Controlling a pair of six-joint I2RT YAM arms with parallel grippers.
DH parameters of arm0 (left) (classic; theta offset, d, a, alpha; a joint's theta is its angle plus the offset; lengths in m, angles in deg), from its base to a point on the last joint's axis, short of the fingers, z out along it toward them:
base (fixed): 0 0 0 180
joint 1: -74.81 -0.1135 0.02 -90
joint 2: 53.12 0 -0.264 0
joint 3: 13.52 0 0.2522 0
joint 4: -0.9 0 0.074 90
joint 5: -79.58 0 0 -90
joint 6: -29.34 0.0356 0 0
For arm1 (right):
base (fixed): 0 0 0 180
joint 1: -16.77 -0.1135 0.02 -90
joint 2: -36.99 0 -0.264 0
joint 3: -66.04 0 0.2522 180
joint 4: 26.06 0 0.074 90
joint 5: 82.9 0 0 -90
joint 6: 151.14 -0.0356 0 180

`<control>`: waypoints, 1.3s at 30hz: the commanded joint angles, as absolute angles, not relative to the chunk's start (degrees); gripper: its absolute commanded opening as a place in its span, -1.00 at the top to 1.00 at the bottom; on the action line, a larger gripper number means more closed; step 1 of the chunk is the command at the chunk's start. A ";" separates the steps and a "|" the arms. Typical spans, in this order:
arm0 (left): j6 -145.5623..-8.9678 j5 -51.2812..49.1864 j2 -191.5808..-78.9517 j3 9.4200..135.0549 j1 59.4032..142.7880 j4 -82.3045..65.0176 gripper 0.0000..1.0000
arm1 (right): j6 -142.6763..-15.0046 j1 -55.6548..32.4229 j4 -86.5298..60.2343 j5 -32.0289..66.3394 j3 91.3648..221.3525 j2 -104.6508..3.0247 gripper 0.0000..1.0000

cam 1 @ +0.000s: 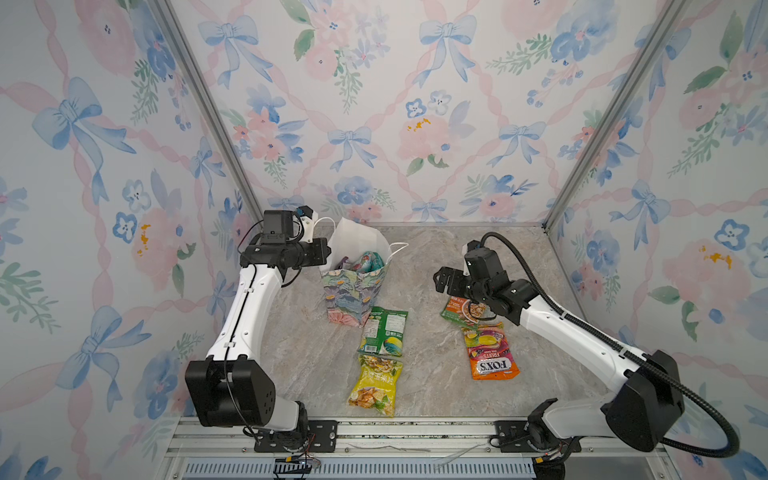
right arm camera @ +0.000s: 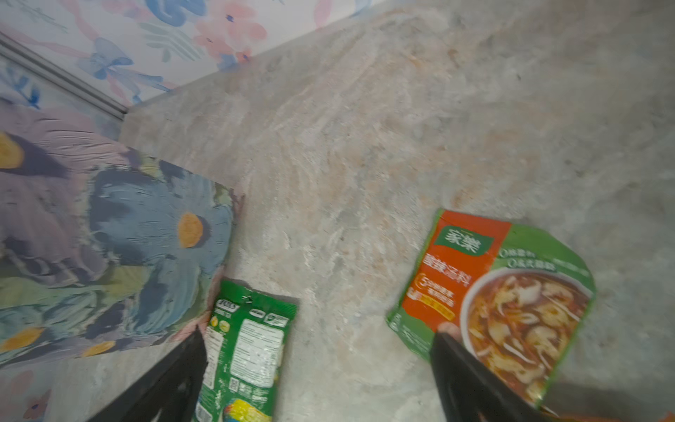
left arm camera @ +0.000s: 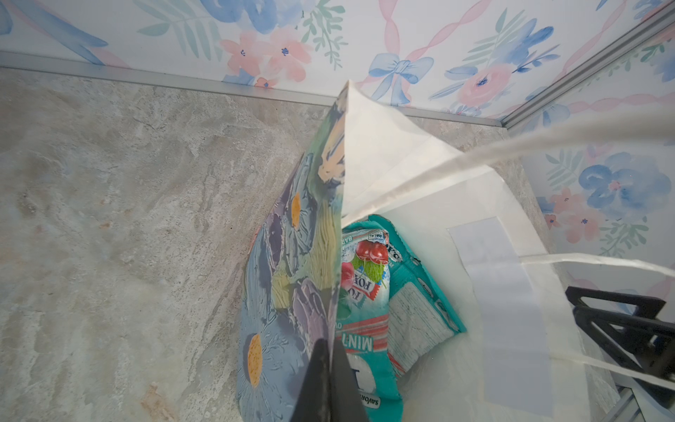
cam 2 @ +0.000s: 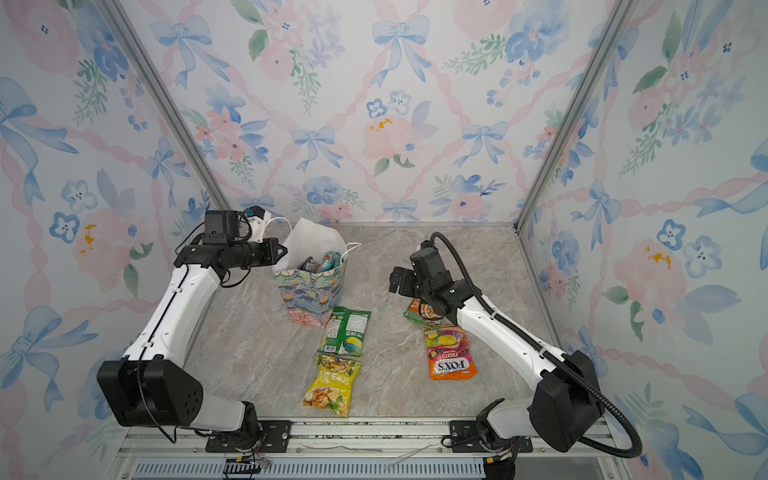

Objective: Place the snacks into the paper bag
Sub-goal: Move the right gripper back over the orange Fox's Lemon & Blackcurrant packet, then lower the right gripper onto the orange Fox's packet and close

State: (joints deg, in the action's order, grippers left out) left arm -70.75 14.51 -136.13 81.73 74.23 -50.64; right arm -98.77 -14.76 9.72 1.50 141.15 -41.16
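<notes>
The paper bag (cam 1: 353, 293) (cam 2: 309, 293) stands upright at the back left of the table. My left gripper (cam 1: 328, 251) (left arm camera: 330, 347) is shut on its left rim and holds the mouth wide. Teal packets (left arm camera: 369, 310) and a purple one (cam 1: 343, 264) lie inside. On the table lie a green packet (cam 1: 384, 332) (right arm camera: 248, 347), a yellow chip packet (cam 1: 376, 384), an orange FOX'S pack (cam 1: 490, 351) and an orange-green packet (cam 1: 463, 311) (right arm camera: 500, 299). My right gripper (cam 1: 440, 280) (right arm camera: 317, 334) hangs open and empty above the table, by the left end of the orange-green packet.
Flowered walls with aluminium corner posts (cam 1: 582, 166) close the table on three sides. A metal rail (cam 1: 415, 432) with both arm bases runs along the front edge. The right arm's black cable loop (cam 1: 706, 432) hangs at the front right.
</notes>
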 commanded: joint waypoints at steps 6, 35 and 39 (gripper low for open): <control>-70.33 14.89 -135.73 81.18 73.83 -50.90 1.00 | -102.88 -6.72 17.00 4.03 130.26 -34.31 -0.96; -70.41 15.07 -135.83 81.06 73.82 -50.89 1.00 | -111.06 -8.08 11.08 7.06 112.22 -31.45 -0.98; -70.45 15.20 -135.91 81.18 73.83 -50.92 1.00 | -114.21 -14.18 10.03 6.07 114.89 -33.29 -0.95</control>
